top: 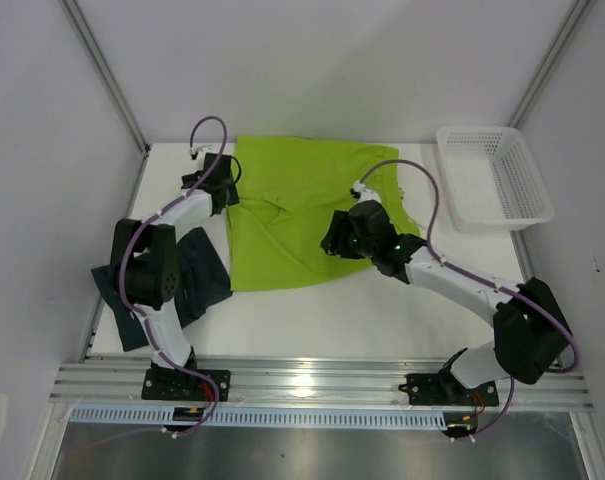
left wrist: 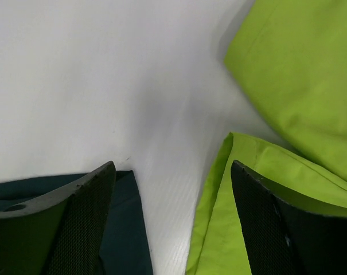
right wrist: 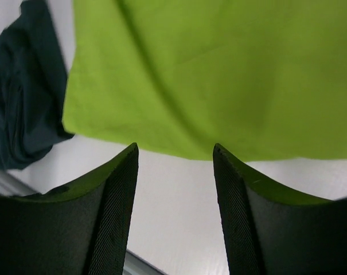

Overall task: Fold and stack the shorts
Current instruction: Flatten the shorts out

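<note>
The lime green shorts point(top: 292, 215) lay spread flat mid-table, while the dark shorts point(top: 207, 278) sat crumpled at the table's point(top: 362, 310) left edge, partly under the left arm, so nothing was stacked yet. The left gripper point(left wrist: 173, 166) hung at the green pair's left edge and the right gripper point(right wrist: 174, 148) above its near edge. Both had jaws spread and pinched nothing, probably so that the cloth could settle flat for a fold.

Lime shorts point(top: 292, 215) lie spread centrally, navy shorts point(top: 210, 281) crumpled at left.
</note>
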`<act>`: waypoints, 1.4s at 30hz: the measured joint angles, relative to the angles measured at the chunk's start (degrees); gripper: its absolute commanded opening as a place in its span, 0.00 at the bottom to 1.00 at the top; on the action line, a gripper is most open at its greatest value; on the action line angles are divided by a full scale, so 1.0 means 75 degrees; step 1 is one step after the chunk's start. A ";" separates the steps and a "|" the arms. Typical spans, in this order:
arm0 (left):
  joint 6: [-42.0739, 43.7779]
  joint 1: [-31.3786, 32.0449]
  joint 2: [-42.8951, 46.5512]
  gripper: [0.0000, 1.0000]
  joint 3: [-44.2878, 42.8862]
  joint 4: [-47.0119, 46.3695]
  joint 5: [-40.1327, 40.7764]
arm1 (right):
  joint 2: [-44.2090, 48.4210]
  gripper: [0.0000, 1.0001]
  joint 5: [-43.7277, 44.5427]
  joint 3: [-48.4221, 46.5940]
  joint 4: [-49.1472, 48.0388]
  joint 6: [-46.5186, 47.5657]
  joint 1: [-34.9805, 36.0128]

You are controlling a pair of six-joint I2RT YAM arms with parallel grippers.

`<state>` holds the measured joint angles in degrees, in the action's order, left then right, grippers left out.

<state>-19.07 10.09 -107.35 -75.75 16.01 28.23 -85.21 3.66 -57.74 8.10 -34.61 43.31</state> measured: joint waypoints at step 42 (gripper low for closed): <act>-0.4555 0.0714 0.7743 0.99 0.7326 -0.1530 -0.3955 | -0.0344 0.62 0.0061 0.3573 -0.3675 -0.3596 -0.5152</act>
<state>-53.23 15.44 -49.28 -20.80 4.54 -1.43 -87.79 4.12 -30.94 -19.46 -61.58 4.67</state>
